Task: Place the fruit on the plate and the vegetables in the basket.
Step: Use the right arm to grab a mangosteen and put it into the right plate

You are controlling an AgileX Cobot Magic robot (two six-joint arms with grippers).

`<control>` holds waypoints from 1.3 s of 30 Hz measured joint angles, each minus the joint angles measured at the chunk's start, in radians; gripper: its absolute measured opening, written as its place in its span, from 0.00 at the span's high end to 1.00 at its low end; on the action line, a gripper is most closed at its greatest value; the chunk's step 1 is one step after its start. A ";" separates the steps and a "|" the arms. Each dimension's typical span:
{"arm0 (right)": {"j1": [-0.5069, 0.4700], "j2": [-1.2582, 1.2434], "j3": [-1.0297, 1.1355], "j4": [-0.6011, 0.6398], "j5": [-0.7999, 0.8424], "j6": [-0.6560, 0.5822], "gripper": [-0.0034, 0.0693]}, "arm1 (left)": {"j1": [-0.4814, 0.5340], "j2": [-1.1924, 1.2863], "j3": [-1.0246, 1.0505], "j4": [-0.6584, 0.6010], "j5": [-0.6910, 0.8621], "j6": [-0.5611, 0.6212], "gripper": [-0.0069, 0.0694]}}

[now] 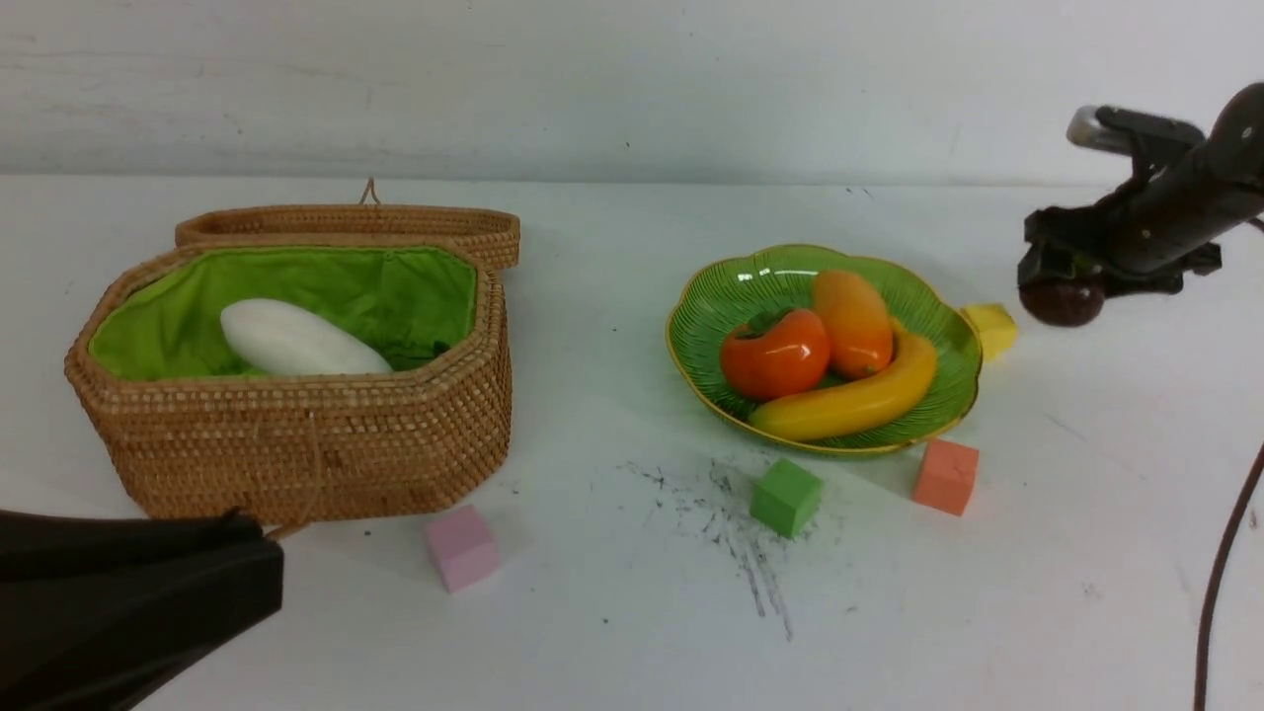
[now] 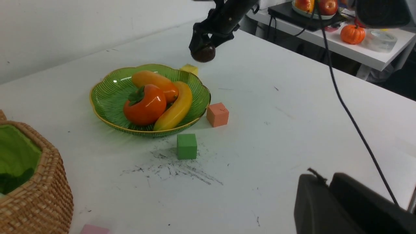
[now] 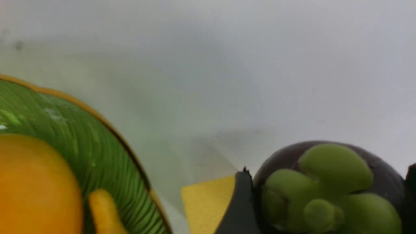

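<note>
Currently, right gripper (image 3: 320, 198), black, two-fingered: fingers either side of the mangosteen (image 3: 328, 185), seemingly clamped on it. Mangosteen, dark purple, green calyx uppermost: to the right of the scalloped green glass dish (image 1: 706, 380), beyond the yellow foam cube (image 1: 990, 331). Banana (image 1: 854, 395), persimmon (image 1: 777, 355) and mango (image 1: 851, 321): inside the dish. White radish (image 1: 301, 339): in the rattan basket (image 1: 296, 434), well left of the dish. Left gripper (image 2: 320, 175): near side, well apart from the dish; its fingers shut. Foreseeable faults: glossy round skin slipping from the fingers if gripped off-centre; yellow cube knocked against the rim by a low carry; mangosteen rolling off the heaped fruit if released over the banana or mango rather than the bare glass
</note>
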 joint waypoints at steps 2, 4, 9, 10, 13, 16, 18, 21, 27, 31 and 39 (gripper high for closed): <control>0.000 -0.051 -0.001 0.001 0.001 -0.002 0.16 | 0.000 0.000 0.000 0.000 -0.017 0.000 0.83; 0.000 -0.080 -0.006 0.002 0.002 -0.002 0.16 | 0.000 0.000 0.000 0.000 -0.034 0.000 0.83; 0.001 -0.073 -0.005 0.007 0.117 -0.002 0.16 | 0.000 0.000 0.000 0.000 -0.034 0.000 0.83; 0.003 -0.071 -0.004 0.009 0.132 -0.002 0.16 | 0.000 0.000 0.000 0.000 -0.033 0.000 0.83; 0.018 -0.082 -0.002 0.057 0.195 -0.004 0.16 | 0.000 0.000 0.000 0.010 -0.046 0.007 0.83; 0.046 -0.100 -0.002 0.121 0.242 -0.028 0.16 | 0.000 0.000 0.001 0.019 -0.094 0.008 0.83; 0.088 -0.110 -0.003 0.190 0.282 -0.073 0.16 | 0.000 0.000 0.001 0.019 -0.168 0.008 0.83; 0.152 -0.107 -0.003 0.220 0.294 -0.103 0.16 | 0.000 0.000 0.001 0.013 -0.239 0.008 0.83; 0.241 -0.070 -0.003 0.168 0.302 -0.088 0.16 | 0.000 0.000 0.001 0.009 -0.267 0.008 0.82; 0.259 -0.053 -0.003 0.099 0.303 -0.058 0.16 | 0.000 0.000 0.001 0.010 -0.234 0.009 0.82; 0.259 -0.052 -0.003 0.058 0.304 -0.008 0.14 | 0.000 0.000 0.001 0.012 -0.201 0.011 0.82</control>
